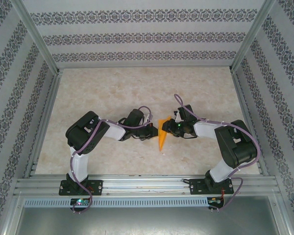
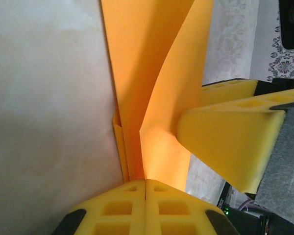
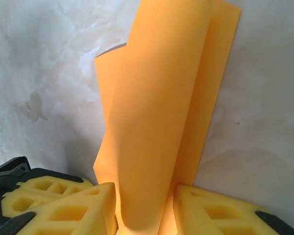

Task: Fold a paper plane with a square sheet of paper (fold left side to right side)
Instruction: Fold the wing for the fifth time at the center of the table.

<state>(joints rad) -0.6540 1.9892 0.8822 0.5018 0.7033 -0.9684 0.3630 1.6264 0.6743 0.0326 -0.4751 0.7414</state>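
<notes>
The orange square sheet of paper (image 1: 162,133) is folded into a slim pointed wedge, like a paper plane, and stands on edge at the table's middle between both grippers. My left gripper (image 2: 145,183) is shut on its lower creased edge, pads pressed together, and the paper (image 2: 147,58) rises from them in layers. My right gripper (image 3: 144,205) stands open from the other side, with a curled flap of the paper (image 3: 157,112) between its fingers (image 3: 215,210). One right finger (image 2: 230,142) touches the flap in the left wrist view.
The marbled beige table (image 1: 112,93) is ringed by an aluminium frame (image 1: 137,183) and patterned walls. Both arms bend inward, the left gripper (image 1: 155,131) and the right gripper (image 1: 168,128) nearly meeting at the paper.
</notes>
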